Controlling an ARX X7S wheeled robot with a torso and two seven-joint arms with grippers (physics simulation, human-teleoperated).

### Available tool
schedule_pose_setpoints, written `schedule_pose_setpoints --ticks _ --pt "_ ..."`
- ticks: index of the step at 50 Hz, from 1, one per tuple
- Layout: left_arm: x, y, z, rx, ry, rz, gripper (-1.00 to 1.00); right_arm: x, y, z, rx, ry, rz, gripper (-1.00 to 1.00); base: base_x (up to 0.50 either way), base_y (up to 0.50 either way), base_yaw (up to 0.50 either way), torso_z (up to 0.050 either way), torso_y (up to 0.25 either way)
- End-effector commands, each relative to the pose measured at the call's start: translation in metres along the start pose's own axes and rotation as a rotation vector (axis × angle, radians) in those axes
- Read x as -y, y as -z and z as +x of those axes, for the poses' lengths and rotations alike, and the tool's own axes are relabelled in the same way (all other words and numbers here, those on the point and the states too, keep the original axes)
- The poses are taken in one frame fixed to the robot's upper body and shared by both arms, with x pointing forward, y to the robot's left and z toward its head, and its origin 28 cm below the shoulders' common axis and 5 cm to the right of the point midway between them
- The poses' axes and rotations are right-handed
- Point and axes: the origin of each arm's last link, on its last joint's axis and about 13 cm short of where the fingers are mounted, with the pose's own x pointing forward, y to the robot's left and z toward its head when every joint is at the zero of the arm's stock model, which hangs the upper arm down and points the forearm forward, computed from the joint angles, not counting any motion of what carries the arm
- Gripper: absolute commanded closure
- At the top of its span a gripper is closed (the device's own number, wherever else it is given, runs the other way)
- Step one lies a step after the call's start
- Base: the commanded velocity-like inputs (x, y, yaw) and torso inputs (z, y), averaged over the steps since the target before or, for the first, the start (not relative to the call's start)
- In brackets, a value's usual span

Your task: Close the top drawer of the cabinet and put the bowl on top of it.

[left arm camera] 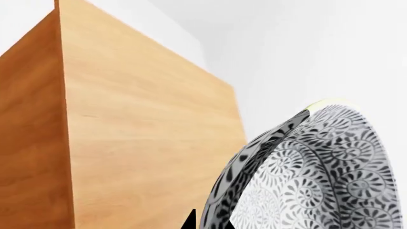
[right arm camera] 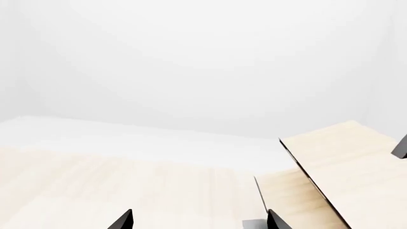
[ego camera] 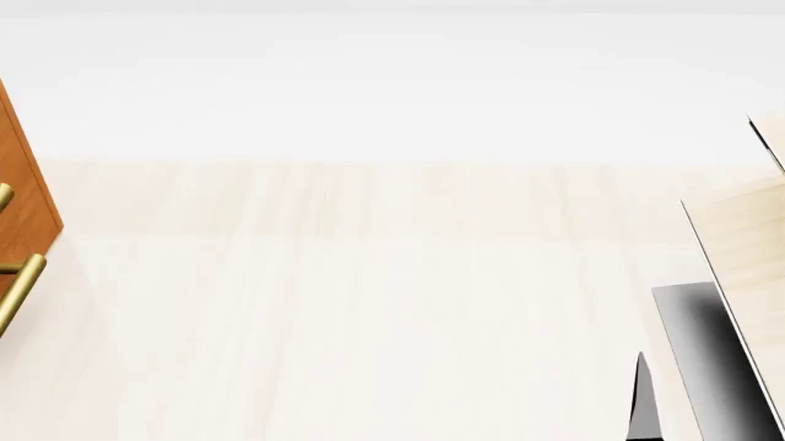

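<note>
Tilting bowl (left arm camera: 318, 176) beside cabinet (left arm camera: 127, 133)

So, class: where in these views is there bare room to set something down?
Free: the pale floor between the cabinet and the pale wood structure. Crowded: the left wrist view, filled by the cabinet's side and the bowl. The cabinet's top isn't visible.

Pale wood structure (ego camera: 748, 239), black base (ego camera: 711, 358); light floor (ego camera: 368, 303).

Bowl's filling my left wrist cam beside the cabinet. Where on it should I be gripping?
On the rim: the bowl is deep and thin-walled, so one finger inside and one outside, coming over its open mouth, should hold best. It sits close beside the cabinet.
</note>
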Motion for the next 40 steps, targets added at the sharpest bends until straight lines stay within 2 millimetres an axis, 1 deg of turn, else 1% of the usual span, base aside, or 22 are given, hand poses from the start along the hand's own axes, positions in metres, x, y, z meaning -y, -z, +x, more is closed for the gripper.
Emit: schedule_pose_setpoints --ticks 1,6,15,20,23,26,30,33,40 --pt "-0.001 -0.003 0.006 0.025 -0.026 -0.031 1.00 0.000 0.002 0.001 -0.001 0.004 -0.009 -1.00 0.00 0.00 0.00 0.000 0.000" --pt "-0.002 -0.003 0.010 0.053 -0.040 -0.017 1.00 -0.001 0.002 0.000 -0.002 0.003 -0.010 -1.00 0.00 0.00 0.00 0.000 0.000" --pt "0.000 0.003 0.023 0.061 -0.055 0.012 1.00 0.002 0.003 0.000 -0.009 0.020 -0.012 -1.00 0.00 0.00 0.00 0.000 0.001" --pt "0.005 -0.002 0.027 0.072 -0.050 0.012 1.00 0.003 0.002 0.000 -0.008 0.025 -0.015 -1.00 0.00 0.00 0.00 0.000 0.000" --pt "0.005 -0.001 0.030 0.045 -0.045 0.018 1.00 0.003 0.002 0.000 -0.010 0.026 -0.018 -1.00 0.00 0.00 0.00 0.000 0.000" --pt "0.005 -0.002 0.032 0.058 -0.050 0.017 1.00 0.004 0.003 0.000 -0.015 0.033 -0.022 -1.00 0.00 0.00 0.00 0.000 0.000" --pt "0.003 -0.002 0.036 0.043 -0.049 0.025 1.00 0.004 0.003 -0.001 -0.015 0.037 -0.023 -1.00 0.00 0.00 0.00 0.000 0.000" --pt "-0.003 -0.002 0.039 0.053 -0.067 0.023 1.00 0.003 0.004 -0.001 -0.017 0.037 -0.024 -1.00 0.00 0.00 0.00 0.000 0.000" --pt "-0.006 -0.005 0.041 0.060 -0.075 0.015 1.00 0.003 0.004 -0.001 -0.016 0.038 -0.023 -1.00 0.00 0.00 0.00 0.000 0.001"
